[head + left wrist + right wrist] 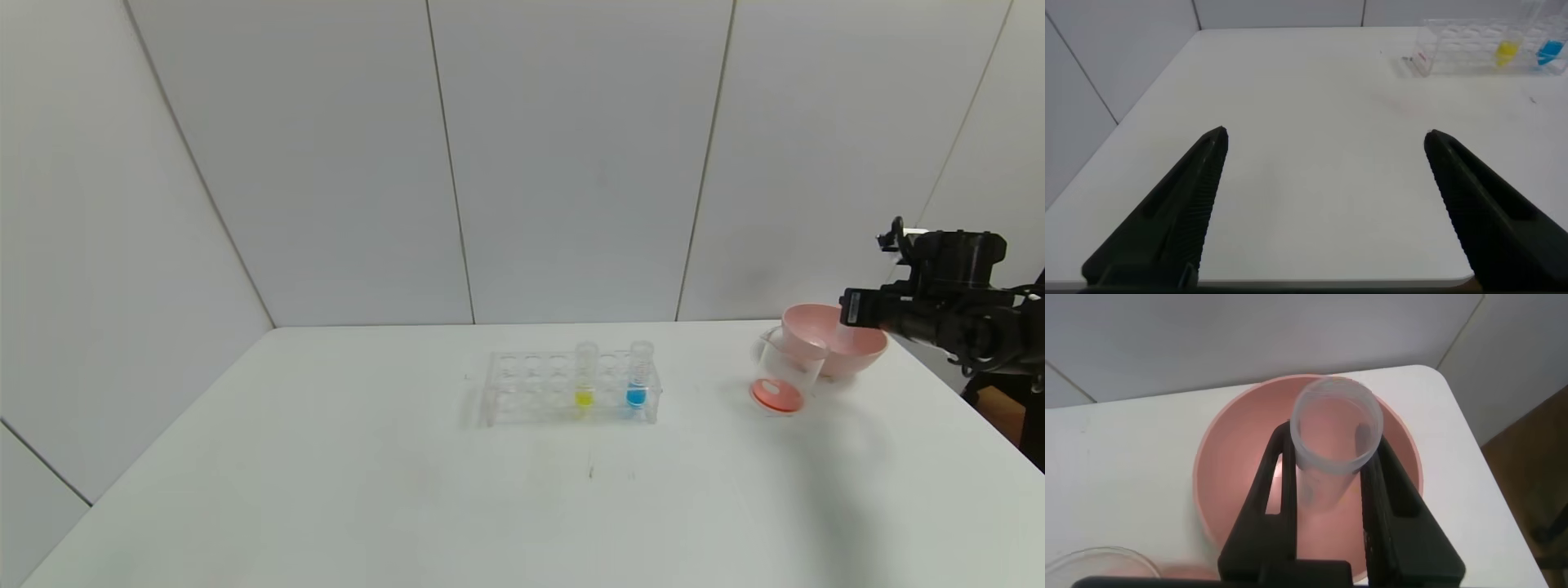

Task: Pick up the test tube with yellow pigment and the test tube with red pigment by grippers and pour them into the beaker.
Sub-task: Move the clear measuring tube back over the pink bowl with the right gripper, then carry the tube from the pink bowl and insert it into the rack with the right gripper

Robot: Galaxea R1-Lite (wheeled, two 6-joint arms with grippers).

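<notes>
My right gripper [1331, 443] is shut on a clear test tube [1333, 437] with its open mouth toward the wrist camera and no liquid showing inside. It hangs over the pink bowl [1229, 469]; in the head view that gripper [864, 320] is at the far right, above the bowl [849, 347]. The beaker [788, 369] stands just left of the bowl with red-orange liquid in its bottom. The test tube with yellow pigment [584, 377] stands upright in the clear rack [531, 385]. My left gripper [1327, 136] is open over bare table, far from the rack [1458, 51].
A blue-liquid tube [638, 374] stands in the rack, right of the yellow one. The table's right edge runs just beyond the bowl. White wall panels close the back. The beaker's rim [1094, 567] shows at the edge of the right wrist view.
</notes>
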